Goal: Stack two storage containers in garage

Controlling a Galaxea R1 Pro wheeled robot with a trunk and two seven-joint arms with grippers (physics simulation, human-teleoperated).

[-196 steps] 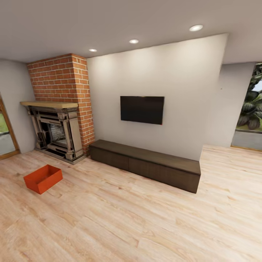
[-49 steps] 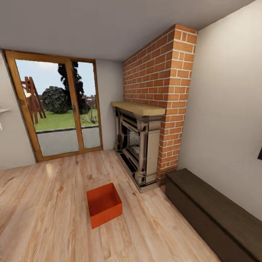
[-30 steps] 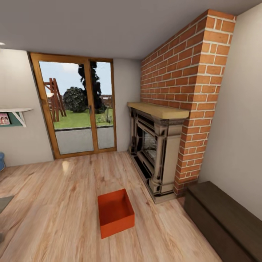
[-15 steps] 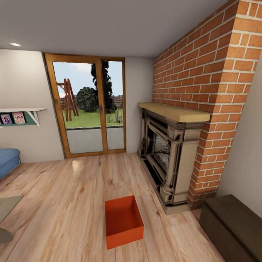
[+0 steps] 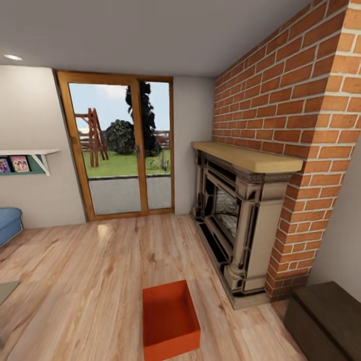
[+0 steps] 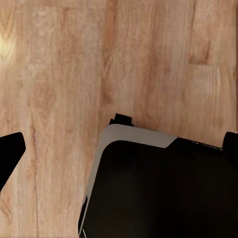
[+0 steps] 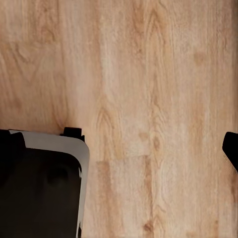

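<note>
One orange-red storage container [image 5: 168, 321] sits open-topped on the light wood planks of the living room, low in the middle of the head view, just left of the fireplace. My left gripper [image 6: 119, 148] is open, its dark fingertips [image 6: 10, 153] spread wide over bare planks. My right gripper [image 7: 119, 146] is open too, with one fingertip [image 7: 231, 148] at the picture's edge and nothing between the fingers. The garage and its floor are out of view.
An ornate stone fireplace [image 5: 240, 225] with a brick chimney stands to the right, with a dark low cabinet [image 5: 326, 316] beyond it. Wood-framed glass doors [image 5: 125, 150] are straight ahead. A blue sofa [image 5: 7, 223] is at the far left. My dark base [image 6: 158, 188] shows under the arms.
The head view has turned left and moved closer to the fireplace. The container now shows lower and nearer in the picture; it has not been touched.
</note>
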